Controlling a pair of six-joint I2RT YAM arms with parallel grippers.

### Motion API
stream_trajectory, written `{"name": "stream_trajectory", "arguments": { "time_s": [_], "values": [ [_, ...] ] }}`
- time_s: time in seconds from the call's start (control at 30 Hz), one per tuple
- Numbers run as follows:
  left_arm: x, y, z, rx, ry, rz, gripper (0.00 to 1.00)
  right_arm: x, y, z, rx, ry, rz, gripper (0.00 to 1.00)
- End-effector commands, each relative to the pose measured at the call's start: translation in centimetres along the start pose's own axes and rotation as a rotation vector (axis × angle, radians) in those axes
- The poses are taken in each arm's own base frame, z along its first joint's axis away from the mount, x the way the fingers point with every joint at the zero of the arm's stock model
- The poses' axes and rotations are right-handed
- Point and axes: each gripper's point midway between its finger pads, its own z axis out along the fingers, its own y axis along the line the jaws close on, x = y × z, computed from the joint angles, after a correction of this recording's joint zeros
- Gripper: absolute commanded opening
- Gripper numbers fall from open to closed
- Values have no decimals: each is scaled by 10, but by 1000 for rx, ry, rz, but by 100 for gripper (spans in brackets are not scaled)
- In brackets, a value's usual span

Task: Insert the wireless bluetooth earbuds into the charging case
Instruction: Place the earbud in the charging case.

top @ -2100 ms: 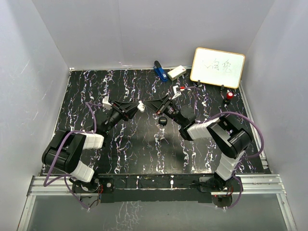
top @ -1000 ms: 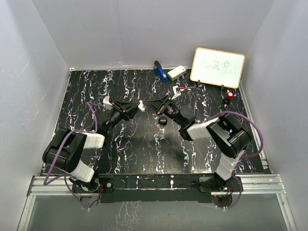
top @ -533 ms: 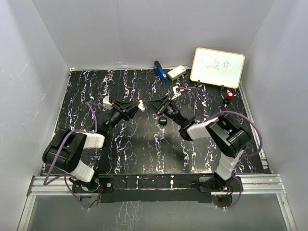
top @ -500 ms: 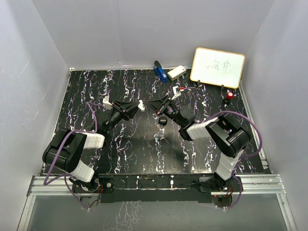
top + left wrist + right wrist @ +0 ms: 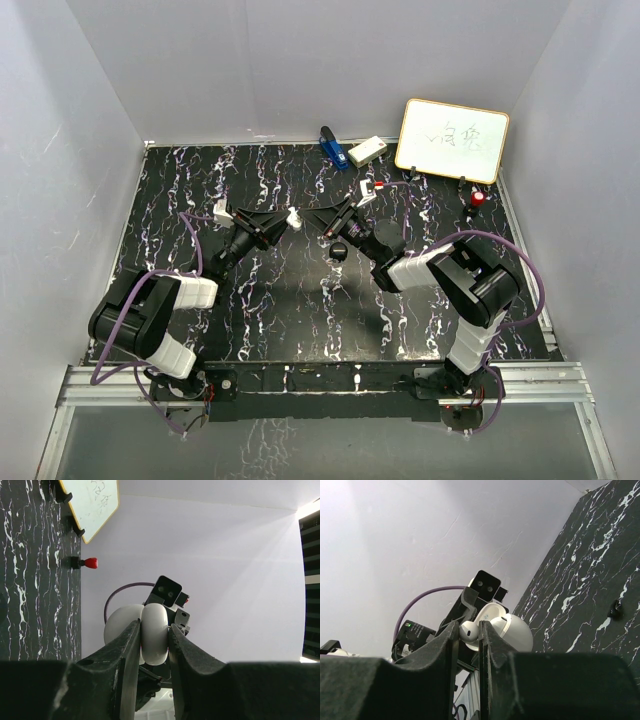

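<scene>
Right wrist view: the right gripper (image 5: 468,626) was seen pinched narrow on one earbud (image 5: 469,631). Just beyond its fingertips, the white charging case (image 5: 512,629) was clamped by the left gripper (image 5: 154,626). The earbud was judged light, rigid, glossy and slip-prone; a gentle pinch across its body was judged soundest.

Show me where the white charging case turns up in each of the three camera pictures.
Top external: the charging case is a white speck mid-table, at the left gripper tip.
Left wrist: charging case low centre, clamped between the fingers.
Right wrist: charging case centre, behind the earbud pinched in the right gripper.
Shared landmark: the black white-veined table, seen in all three.
</scene>
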Motion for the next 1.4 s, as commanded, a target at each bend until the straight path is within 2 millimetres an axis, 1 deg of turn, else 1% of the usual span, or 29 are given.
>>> {"name": "stream_trajectory", "arguments": {
  "time_s": [0.0, 0.37, 0.97, 1.37],
  "values": [
    [5, -45, 1, 166, 6, 53, 0, -10, 5, 2, -17, -47, -17, 0],
    [-1, -49, -1, 185, -32, 49, 0, -13, 1, 1, 10, -58, -26, 0],
    [-3, -53, -3, 198, -59, 48, 0, -11, -6, -1, 40, -57, -19, 0],
    [-4, -52, -2, 195, -62, 46, 0, -9, -9, -2, 53, -47, -14, 1]
  ]
}}
